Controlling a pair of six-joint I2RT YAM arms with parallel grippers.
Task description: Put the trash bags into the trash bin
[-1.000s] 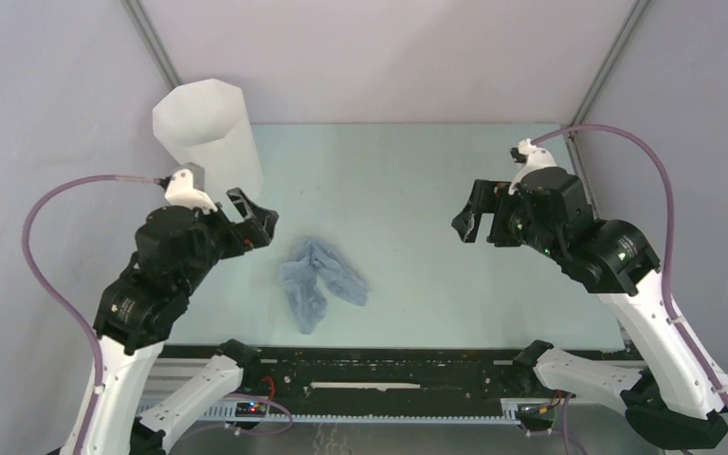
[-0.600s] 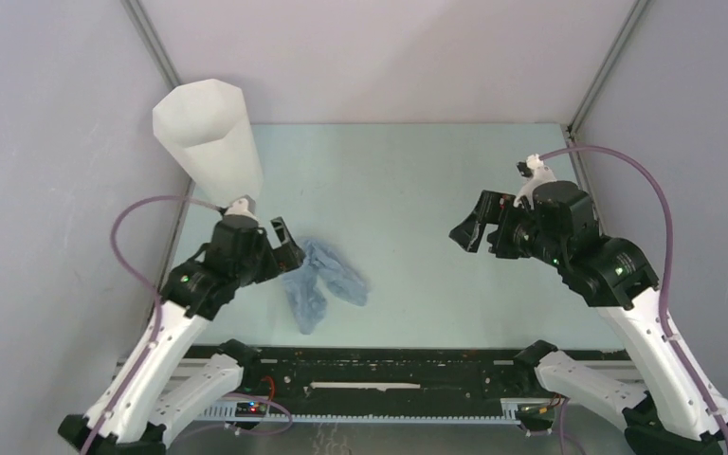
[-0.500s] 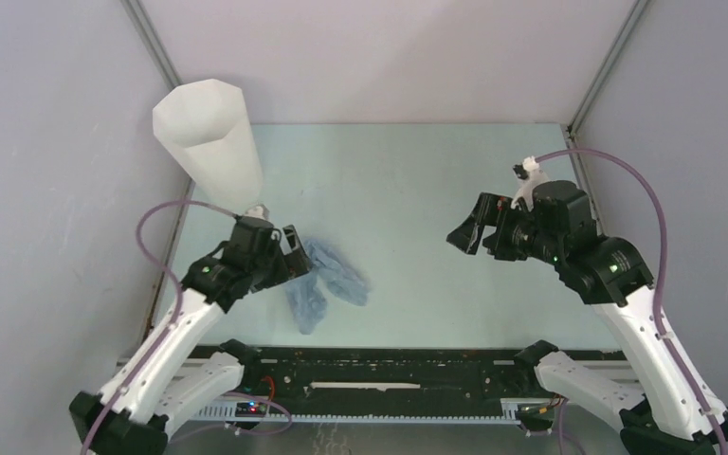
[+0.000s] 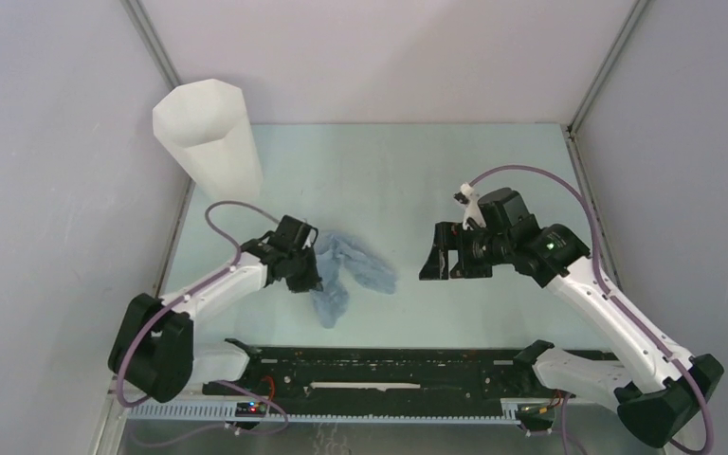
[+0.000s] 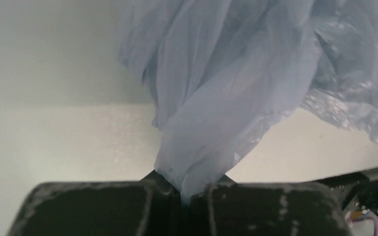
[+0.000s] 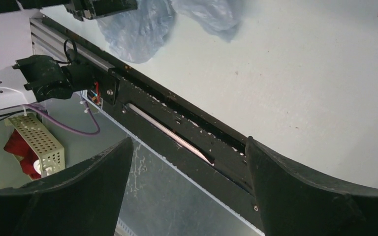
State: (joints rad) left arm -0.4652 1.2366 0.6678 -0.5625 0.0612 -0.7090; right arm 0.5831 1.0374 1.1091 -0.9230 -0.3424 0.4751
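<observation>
The trash bag (image 4: 358,267) is a crumpled pale blue-grey film lying on the table near the front middle. My left gripper (image 4: 307,273) is at its left edge, shut on a bunch of the film. In the left wrist view the bag (image 5: 216,93) fans out upward from the closed jaws of the left gripper (image 5: 184,195). My right gripper (image 4: 433,263) hangs open just right of the bag, apart from it. Its wrist view shows the right gripper (image 6: 188,143) holding nothing, with the bag (image 6: 138,27) at top left. The tall white trash bin (image 4: 210,133) stands upright at the far left corner.
A black rail (image 4: 389,365) runs along the table's near edge, and it also crosses the right wrist view as the rail (image 6: 177,123). Grey walls close in the table on the left, right and back. Purple cables loop from both wrists.
My left arm swung down and right from beside the bin to the bag and shut on its left edge. The bag shifted slightly right. My right arm moved left toward the bag, staying open.
</observation>
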